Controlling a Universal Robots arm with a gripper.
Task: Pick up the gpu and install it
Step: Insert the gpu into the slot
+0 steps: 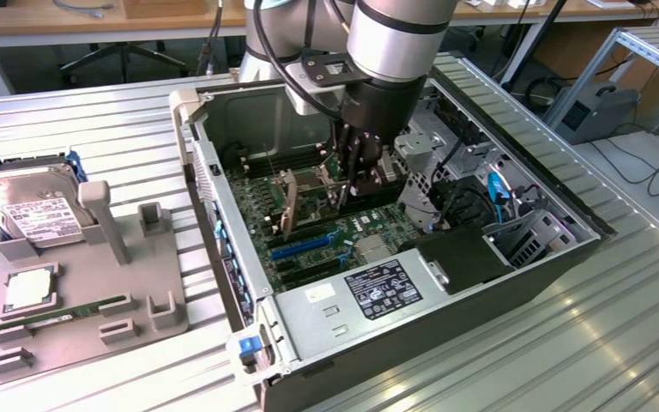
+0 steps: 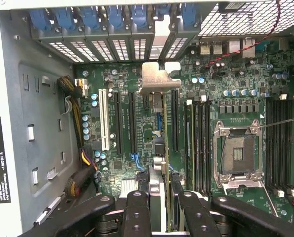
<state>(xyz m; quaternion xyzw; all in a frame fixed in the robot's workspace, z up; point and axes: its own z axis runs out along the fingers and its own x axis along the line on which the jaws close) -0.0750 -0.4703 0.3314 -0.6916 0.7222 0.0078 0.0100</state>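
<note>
1. Black pincer (image 1: 359, 184) down inside open computer case (image 1: 232, 283), above green motherboard (image 1: 306, 236).
2. Clenched on the gpu (image 2: 159, 148), card held upright on edge between the fingers (image 2: 137, 212).
3. Silver bracket (image 2: 159, 79) at card's far end from pincer, just beside slot covers with blue clips (image 2: 112, 19).
4. Empty processor socket (image 2: 238, 155) off to one side of pincer.
5. Well apart, outside case: grey holder (image 1: 89, 292) with hard drive (image 1: 32, 210) and RAM stick (image 1: 78, 311).
</note>
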